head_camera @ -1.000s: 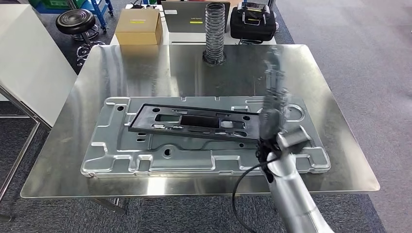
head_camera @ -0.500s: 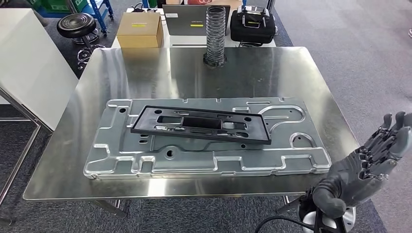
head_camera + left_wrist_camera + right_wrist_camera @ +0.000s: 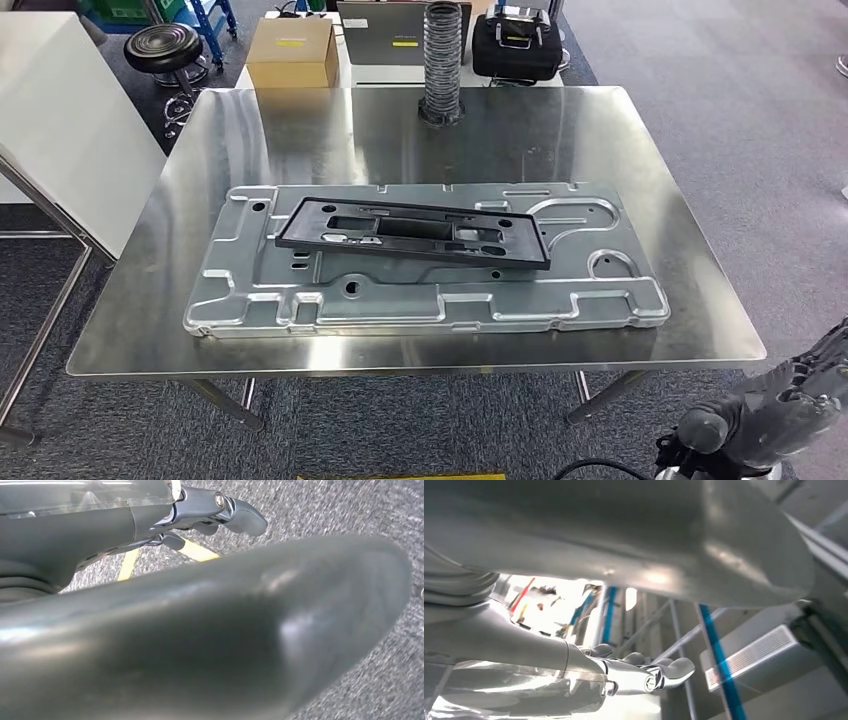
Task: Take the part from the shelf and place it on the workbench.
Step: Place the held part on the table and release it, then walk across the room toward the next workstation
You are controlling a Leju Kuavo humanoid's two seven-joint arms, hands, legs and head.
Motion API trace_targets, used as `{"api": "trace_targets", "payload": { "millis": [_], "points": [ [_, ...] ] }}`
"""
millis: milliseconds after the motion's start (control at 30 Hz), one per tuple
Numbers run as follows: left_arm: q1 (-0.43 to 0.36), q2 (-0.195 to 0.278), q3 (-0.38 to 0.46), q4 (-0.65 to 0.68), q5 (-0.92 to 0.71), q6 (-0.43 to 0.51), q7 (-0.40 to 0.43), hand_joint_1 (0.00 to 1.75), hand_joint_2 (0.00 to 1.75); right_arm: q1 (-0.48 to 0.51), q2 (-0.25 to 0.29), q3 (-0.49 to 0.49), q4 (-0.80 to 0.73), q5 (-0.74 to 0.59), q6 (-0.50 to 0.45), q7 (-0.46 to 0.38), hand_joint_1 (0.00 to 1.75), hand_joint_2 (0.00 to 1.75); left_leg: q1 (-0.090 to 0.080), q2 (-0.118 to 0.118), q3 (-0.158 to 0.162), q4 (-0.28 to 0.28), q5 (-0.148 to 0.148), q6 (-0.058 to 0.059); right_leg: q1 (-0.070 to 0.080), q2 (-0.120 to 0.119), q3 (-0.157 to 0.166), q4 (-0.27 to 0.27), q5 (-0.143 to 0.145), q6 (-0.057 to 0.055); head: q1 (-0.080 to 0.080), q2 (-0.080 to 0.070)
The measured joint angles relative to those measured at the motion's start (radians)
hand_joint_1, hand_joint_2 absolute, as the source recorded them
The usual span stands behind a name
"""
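Note:
The black rectangular frame part (image 3: 412,232) lies flat on a stamped silver metal plate (image 3: 420,305) in the middle of the shiny workbench (image 3: 640,150). Nothing touches it. My right hand (image 3: 775,410) hangs low off the table's near right corner, fingers apart and holding nothing. The right wrist view shows its fingers (image 3: 644,672) stretched out and empty. In the left wrist view my left hand (image 3: 210,625) hangs over grey carpet, its fingers (image 3: 235,515) extended with nothing in them.
At the table's far edge stand a coiled metal hose (image 3: 443,60), a cardboard box (image 3: 292,52) and a black case (image 3: 516,45). A black stool (image 3: 162,45) and a white panel (image 3: 60,130) are at the left. A yellow floor line (image 3: 197,551) crosses the carpet.
My right hand has left the part's right end and dropped down and right, off the table's corner. The part stays on the plate. The camera has shifted slightly.

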Motion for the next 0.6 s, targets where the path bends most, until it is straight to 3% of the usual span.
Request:
{"api": "trace_targets", "payload": {
  "millis": [33,67,100,167,200,233,267,300,367,433,467,533,567,600],
  "points": [
    [0.001,0.000,0.002,0.000,-0.002,0.000,0.000,0.00,0.00,0.012,0.006,-0.024,0.005,0.000,0.000,0.000,0.00,0.00,0.001,0.000,-0.003,0.002,-0.004,-0.005,-0.002,-0.002,-0.004,-0.007,0.010,-0.007,0.000,0.000],
    [0.003,0.000,0.003,0.000,-0.004,-0.001,0.000,0.00,0.00,0.024,0.013,-0.048,0.011,-0.001,-0.001,0.000,0.00,0.00,0.001,0.000,-0.009,0.015,-0.026,-0.009,-0.004,-0.004,-0.011,-0.013,0.024,-0.014,0.000,0.000],
    [0.004,0.000,0.005,0.000,-0.006,-0.001,-0.001,0.00,0.00,0.035,0.020,-0.073,0.020,-0.002,-0.001,0.000,0.00,0.00,0.001,0.000,-0.020,0.049,-0.066,-0.011,-0.006,-0.005,-0.021,-0.018,0.039,-0.020,-0.001,0.000],
    [0.004,0.002,0.009,0.000,-0.013,-0.003,-0.004,0.00,0.00,0.052,0.035,-0.130,0.047,-0.010,-0.001,0.000,0.00,0.00,0.002,0.000,-0.048,0.167,-0.174,-0.015,-0.005,-0.007,-0.048,-0.019,0.062,-0.026,-0.004,0.000],
    [0.004,0.002,0.011,0.000,-0.017,-0.005,-0.006,0.00,0.00,0.059,0.041,-0.160,0.064,-0.017,-0.001,0.000,0.00,0.00,0.002,0.000,-0.058,0.229,-0.209,-0.017,-0.004,-0.008,-0.062,-0.016,0.071,-0.025,-0.005,0.000],
    [0.004,0.003,0.014,0.000,-0.022,-0.006,-0.007,0.00,0.00,0.063,0.045,-0.192,0.083,-0.026,-0.001,0.000,0.00,0.00,0.002,0.000,-0.057,0.272,-0.219,-0.018,-0.003,-0.009,-0.078,-0.012,0.081,-0.024,-0.005,0.000],
    [0.004,0.003,0.016,0.000,-0.026,-0.007,-0.008,0.00,0.00,0.065,0.048,-0.223,0.102,-0.035,-0.001,0.000,0.00,0.00,0.002,0.000,-0.040,0.282,-0.206,-0.019,-0.003,-0.010,-0.095,-0.007,0.089,-0.023,-0.005,0.000],
    [0.004,0.004,0.019,0.000,-0.030,-0.008,-0.009,0.00,0.00,0.066,0.050,-0.255,0.123,-0.045,-0.002,0.000,0.00,0.00,0.002,0.000,-0.003,0.254,-0.181,-0.019,-0.003,-0.010,-0.111,0.001,0.096,-0.020,-0.005,0.000],
    [0.002,0.006,0.021,0.000,-0.040,-0.011,-0.011,0.00,0.00,0.066,0.053,-0.317,0.163,-0.066,-0.003,0.000,0.00,0.00,0.001,0.000,0.107,0.116,-0.153,-0.015,-0.003,-0.010,-0.140,0.020,0.106,-0.013,-0.006,0.000],
    [0.000,0.009,0.023,0.000,-0.049,-0.014,-0.011,0.00,0.00,0.066,0.053,-0.368,0.201,-0.083,-0.003,0.000,0.00,0.00,-0.003,-0.001,0.175,0.011,-0.168,-0.006,-0.001,-0.011,-0.153,0.034,0.116,-0.002,-0.006,0.000],
    [0.000,0.010,0.024,0.000,-0.053,-0.015,-0.011,0.00,0.00,0.066,0.053,-0.389,0.219,-0.088,-0.003,0.000,0.00,0.00,-0.006,-0.001,0.182,-0.007,-0.175,0.000,-0.001,-0.011,-0.155,0.035,0.122,0.004,-0.007,0.000],
    [0.000,0.010,0.026,0.000,-0.059,-0.017,-0.010,0.00,0.00,0.068,0.054,-0.427,0.251,-0.094,-0.004,0.000,0.00,0.00,-0.006,0.001,0.171,-0.012,-0.162,0.015,-0.004,-0.009,-0.158,0.036,0.129,0.017,-0.008,0.000],
    [-0.001,0.011,0.026,0.000,-0.062,-0.017,-0.009,0.00,0.00,0.069,0.055,-0.442,0.264,-0.095,-0.004,0.000,0.00,0.00,-0.005,0.003,0.163,-0.014,-0.151,0.023,-0.006,-0.008,-0.165,0.046,0.114,0.023,-0.007,0.000],
    [-0.002,0.011,0.027,0.000,-0.064,-0.018,-0.008,0.00,0.00,0.070,0.055,-0.457,0.277,-0.096,-0.004,0.000,0.00,0.00,-0.003,0.006,0.153,-0.017,-0.139,0.029,-0.008,-0.006,-0.176,0.074,0.080,0.030,-0.005,0.000]
  ]
}}
